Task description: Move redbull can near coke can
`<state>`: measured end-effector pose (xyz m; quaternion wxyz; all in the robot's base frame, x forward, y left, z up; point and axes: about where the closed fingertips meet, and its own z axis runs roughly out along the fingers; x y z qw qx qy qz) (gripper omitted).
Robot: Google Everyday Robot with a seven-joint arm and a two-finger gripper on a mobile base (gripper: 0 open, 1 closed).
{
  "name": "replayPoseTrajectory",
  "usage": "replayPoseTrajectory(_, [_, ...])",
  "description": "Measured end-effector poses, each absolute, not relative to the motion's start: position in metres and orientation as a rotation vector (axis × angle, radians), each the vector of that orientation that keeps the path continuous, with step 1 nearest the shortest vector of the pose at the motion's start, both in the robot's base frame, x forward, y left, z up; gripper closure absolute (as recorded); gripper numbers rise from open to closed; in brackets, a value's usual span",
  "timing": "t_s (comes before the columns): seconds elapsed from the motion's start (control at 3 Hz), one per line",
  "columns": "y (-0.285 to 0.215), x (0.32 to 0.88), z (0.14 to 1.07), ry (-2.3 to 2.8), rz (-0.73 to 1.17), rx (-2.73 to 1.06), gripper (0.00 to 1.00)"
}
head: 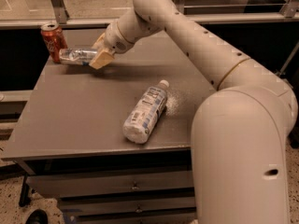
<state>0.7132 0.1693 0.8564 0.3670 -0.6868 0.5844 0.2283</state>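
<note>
The coke can (pixel 53 40) stands upright at the far left corner of the grey table (pixel 70 120). The redbull can (pixel 77 56) lies on its side, its far end touching or almost touching the coke can. My gripper (pixel 99 56) is shut on the redbull can's near end, with a tan finger (pixel 102 59) showing in front of it. The arm reaches in from the right across the back of the table.
A clear plastic bottle with a white cap (pixel 145 111) lies on its side near the table's middle front. Drawers (pixel 135 186) sit under the table. A dark ledge and railing (pixel 224 20) run behind the table.
</note>
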Motion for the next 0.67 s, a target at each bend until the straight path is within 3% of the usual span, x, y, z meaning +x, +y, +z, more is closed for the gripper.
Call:
replayPoseTrajectory(0.33, [0.186,0.709,0.853,1.469,0.604,-1.810,1.00])
replayPoseTrajectory(0.67, [0.199,0.709,0.851,1.451,0.613,-1.830,0.82])
